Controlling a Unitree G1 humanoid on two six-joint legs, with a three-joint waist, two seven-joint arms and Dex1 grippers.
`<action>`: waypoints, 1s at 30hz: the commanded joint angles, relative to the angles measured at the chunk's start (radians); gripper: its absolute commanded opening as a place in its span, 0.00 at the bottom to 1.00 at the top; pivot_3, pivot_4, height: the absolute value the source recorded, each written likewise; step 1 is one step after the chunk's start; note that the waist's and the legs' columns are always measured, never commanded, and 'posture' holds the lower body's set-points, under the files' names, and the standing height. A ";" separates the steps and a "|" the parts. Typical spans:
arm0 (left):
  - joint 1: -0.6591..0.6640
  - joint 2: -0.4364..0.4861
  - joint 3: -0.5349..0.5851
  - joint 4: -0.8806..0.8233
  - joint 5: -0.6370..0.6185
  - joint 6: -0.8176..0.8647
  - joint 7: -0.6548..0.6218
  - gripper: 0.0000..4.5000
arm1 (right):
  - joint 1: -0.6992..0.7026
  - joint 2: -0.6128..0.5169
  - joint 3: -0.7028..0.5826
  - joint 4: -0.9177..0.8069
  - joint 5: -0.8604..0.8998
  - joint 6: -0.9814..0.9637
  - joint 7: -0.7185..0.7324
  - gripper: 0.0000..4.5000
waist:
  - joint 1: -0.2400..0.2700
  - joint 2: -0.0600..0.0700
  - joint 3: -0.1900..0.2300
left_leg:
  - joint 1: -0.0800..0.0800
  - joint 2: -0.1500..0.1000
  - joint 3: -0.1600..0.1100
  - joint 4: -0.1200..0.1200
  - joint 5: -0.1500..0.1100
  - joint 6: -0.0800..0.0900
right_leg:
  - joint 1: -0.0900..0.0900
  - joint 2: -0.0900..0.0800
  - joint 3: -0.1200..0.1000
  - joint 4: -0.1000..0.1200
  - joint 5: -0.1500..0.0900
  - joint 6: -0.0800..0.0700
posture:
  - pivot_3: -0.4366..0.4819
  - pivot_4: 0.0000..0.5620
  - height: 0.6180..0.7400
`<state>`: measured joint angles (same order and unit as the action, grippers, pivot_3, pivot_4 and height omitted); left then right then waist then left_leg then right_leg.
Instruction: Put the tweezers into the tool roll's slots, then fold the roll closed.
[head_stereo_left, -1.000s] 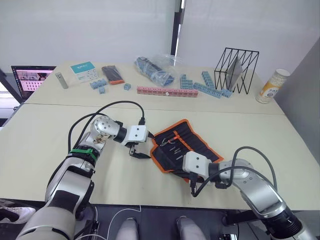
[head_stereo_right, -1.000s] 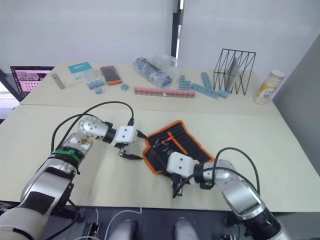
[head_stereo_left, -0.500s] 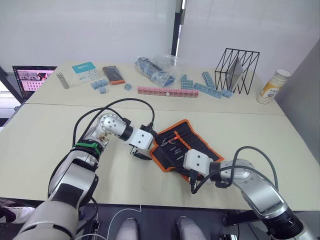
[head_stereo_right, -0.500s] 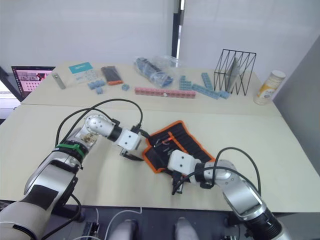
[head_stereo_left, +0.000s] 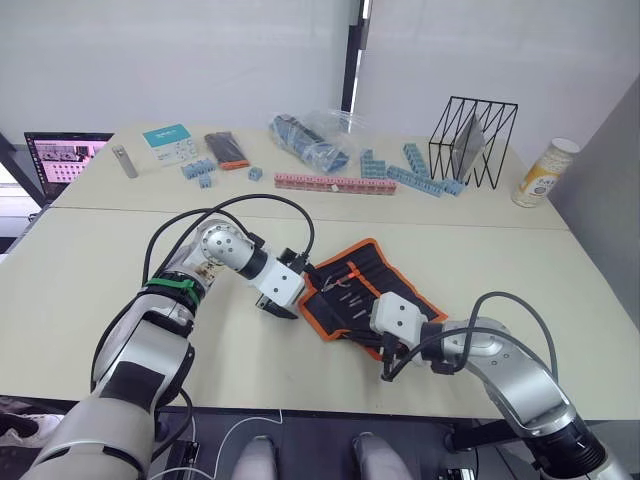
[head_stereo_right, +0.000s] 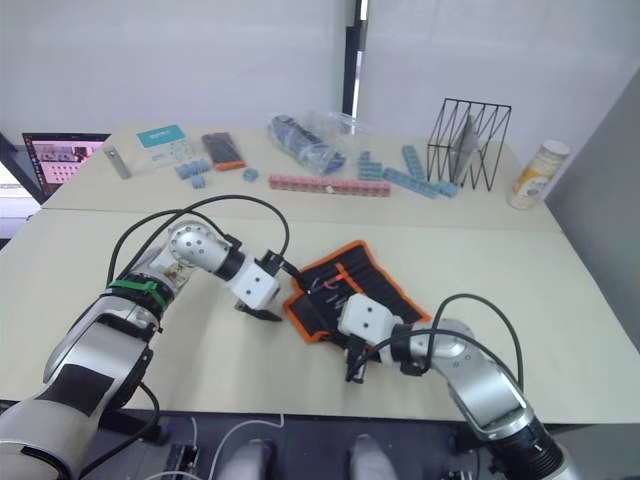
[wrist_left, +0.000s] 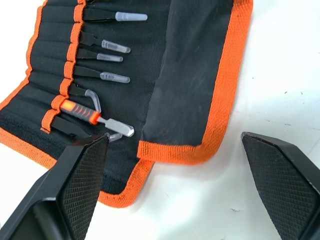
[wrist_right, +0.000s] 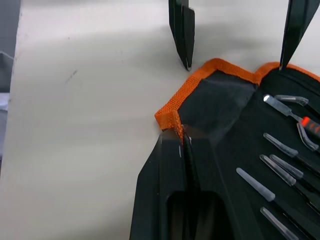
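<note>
The left gripper (wrist_left: 175, 165), fingers apart, has closed in on the black orange-trimmed fabric tool roll (head_stereo_left: 365, 290); the right gripper (wrist_right: 182, 135) stays clamped on its corner, so folding can begin.

I see tool roll (head_stereo_left: 372, 288), black w/ orange trim, lying open on surface (head_stereo_left: 90, 290), one flap partly folded over. Tweezers (wrist_left: 107, 59) seated in slots (wrist_left: 55, 60), clear-capped tips sticking out past orange band.
</note>
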<state>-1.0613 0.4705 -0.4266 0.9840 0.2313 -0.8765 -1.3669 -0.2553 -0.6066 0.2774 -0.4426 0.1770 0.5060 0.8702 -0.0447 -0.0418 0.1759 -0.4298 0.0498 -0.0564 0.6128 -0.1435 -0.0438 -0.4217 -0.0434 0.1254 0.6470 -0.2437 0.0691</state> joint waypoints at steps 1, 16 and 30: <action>-0.020 -0.031 -0.016 0.008 0.022 -0.035 0.045 0.88 | -0.015 0.000 -0.033 -0.023 0.023 0.006 -0.006 0.00 | 0.004 0.000 0.000 | 0.000 0.000 0.000 0.000 0.000 0.000 | 0.000 0.000 0.000 0.000 0.000 0.000 | 0.48 0.27 1.00; -0.107 -0.017 -0.058 0.150 0.204 -0.059 0.316 0.00 | 0.004 -0.032 -0.025 0.016 -0.017 -0.022 -0.023 0.00 | 0.002 0.000 0.000 | -0.001 -0.001 0.000 0.003 0.000 0.000 | 0.000 0.000 0.001 0.000 0.001 0.002 | 0.48 0.27 1.00; 0.112 0.123 0.075 -0.213 -0.096 0.379 -0.048 0.00 | -0.221 -0.003 0.081 0.471 -0.232 -0.377 -0.029 0.00 | -0.023 0.000 0.000 | 0.000 0.000 0.000 0.000 0.000 0.000 | -0.001 0.000 0.001 0.000 0.001 0.001 | 0.48 0.27 1.00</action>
<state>-0.9755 0.5354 -0.3920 0.8698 0.2034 -0.5954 -1.3375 -0.4714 -0.5908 0.3806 -0.0341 -0.0186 0.1563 0.8434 -0.0674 -0.0416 0.1759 -0.4302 0.0496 -0.0567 0.6121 -0.1434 -0.0437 -0.4224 -0.0432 0.1261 0.6474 -0.2425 0.0704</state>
